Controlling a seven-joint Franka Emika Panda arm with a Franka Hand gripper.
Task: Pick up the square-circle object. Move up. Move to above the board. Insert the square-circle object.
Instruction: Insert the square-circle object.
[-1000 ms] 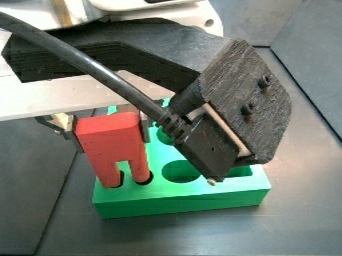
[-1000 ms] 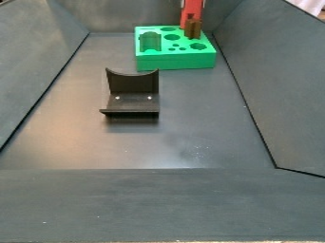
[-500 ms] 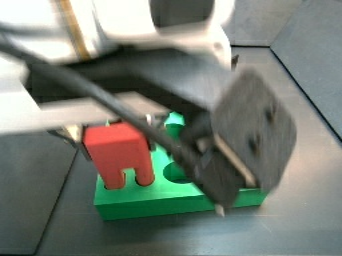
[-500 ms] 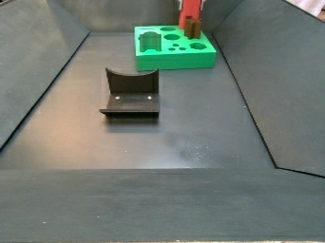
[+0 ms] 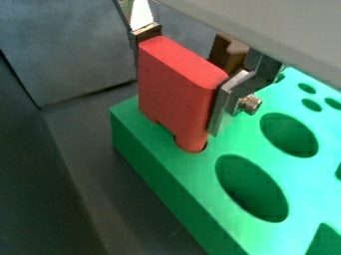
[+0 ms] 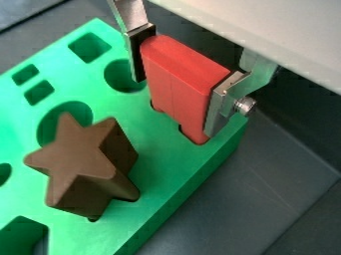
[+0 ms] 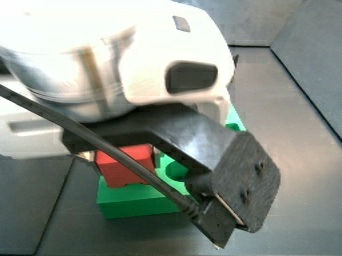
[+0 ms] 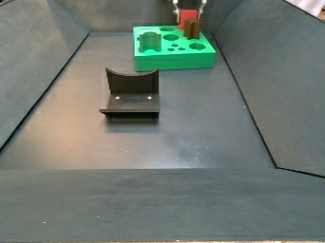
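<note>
My gripper (image 5: 180, 80) is shut on the red square-circle object (image 5: 180, 90), which stands upright with its legs down in holes at the corner of the green board (image 5: 253, 204). It shows the same in a wrist view (image 6: 180, 85) on the board (image 6: 80, 120). The silver fingers (image 6: 229, 100) press both of its sides. In a side view the red object (image 7: 123, 165) is partly hidden behind the arm, low on the board (image 7: 140, 198). In a side view it (image 8: 189, 21) sits low at the board's (image 8: 172, 55) far right corner.
A dark brown star-shaped block (image 6: 83, 164) sits in the board beside the red object. The dark fixture (image 8: 129, 93) stands mid-floor. Sloped grey walls (image 8: 38, 85) ring the floor. The arm and its cable (image 7: 134, 170) fill a side view.
The gripper has moved down with the red object. Its legs have gone into the board's holes, and it now stands lower.
</note>
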